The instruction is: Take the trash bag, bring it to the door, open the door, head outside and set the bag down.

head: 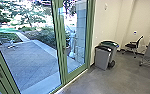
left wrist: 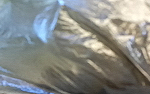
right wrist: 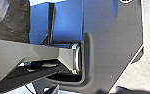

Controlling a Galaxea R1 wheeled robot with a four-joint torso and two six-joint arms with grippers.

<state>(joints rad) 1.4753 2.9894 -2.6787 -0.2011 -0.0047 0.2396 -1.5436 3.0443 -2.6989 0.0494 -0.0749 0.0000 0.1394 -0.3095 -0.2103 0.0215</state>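
And here's the trash bag [left wrist: 91, 52], crinkled right up against the left wrist camera! Green-framed glass doors [head: 62, 53] ahead, paved yard [head: 32, 57] beyond, bins [head: 102, 58] beside them; either gripper's state, I can't tell.

Honestly, I can't read any text, labels, brands, numbers or signs from where I'm sitting, folks.
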